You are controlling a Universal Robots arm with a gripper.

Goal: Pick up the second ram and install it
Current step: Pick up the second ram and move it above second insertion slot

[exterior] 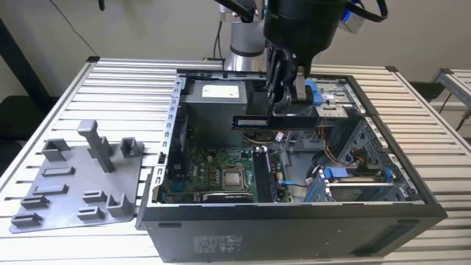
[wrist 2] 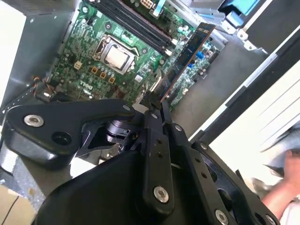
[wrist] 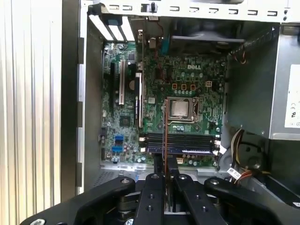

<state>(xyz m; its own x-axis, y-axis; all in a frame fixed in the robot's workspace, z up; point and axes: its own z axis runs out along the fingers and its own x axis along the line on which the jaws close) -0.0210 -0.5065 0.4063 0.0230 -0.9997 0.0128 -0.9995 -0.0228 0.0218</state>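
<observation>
At the exterior view's left the grey fixture (exterior: 74,182) lies on the table. Rightward, over the open case (exterior: 294,221), the gripper (exterior: 284,112) is clamped on the ram (exterior: 254,122). It is held level and high, likely to clear the walls, and crosswise to the slots (wrist: 180,143) below.

The motherboard (wrist: 187,93) is green with black memory slots (wrist: 187,140) and a silver processor lid (wrist: 179,108). The second ram (exterior: 250,122) is dark with a pale label (its edge reads copper-brown in the first wrist view). The gripper (exterior: 283,110) is black with silver screws. The fixture plate (exterior: 74,187) is plain grey. The table (exterior: 110,83) is pale, ribbed in parallel slats. The drive latches (exterior: 315,94) are blue; the case (exterior: 294,232) is black.
</observation>
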